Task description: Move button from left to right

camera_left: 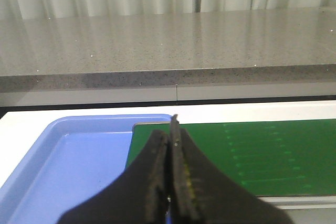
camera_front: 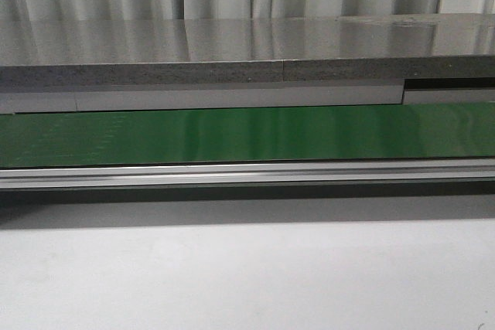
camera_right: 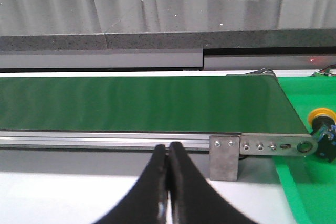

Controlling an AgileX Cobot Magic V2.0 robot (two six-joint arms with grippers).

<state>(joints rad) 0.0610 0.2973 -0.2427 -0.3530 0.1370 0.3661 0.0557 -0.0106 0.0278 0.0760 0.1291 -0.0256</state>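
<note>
Button [camera_right: 323, 116] is sitting at the right edge of my right wrist view, on a green tray [camera_right: 304, 192] past the green belt [camera_right: 142, 103]. I'm seeing both claws clenched, left claw [camera_left: 171, 129] and right claw [camera_right: 168, 148], gripping nothing.

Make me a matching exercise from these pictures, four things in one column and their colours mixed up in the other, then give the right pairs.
Things:
1. conveyor belt
2. tray
3. button cap
4. left end effector

Colours:
A. yellow-orange
B. black
C. green
D. blue

Pairs: 1-C, 2-D, 3-A, 4-B
</note>
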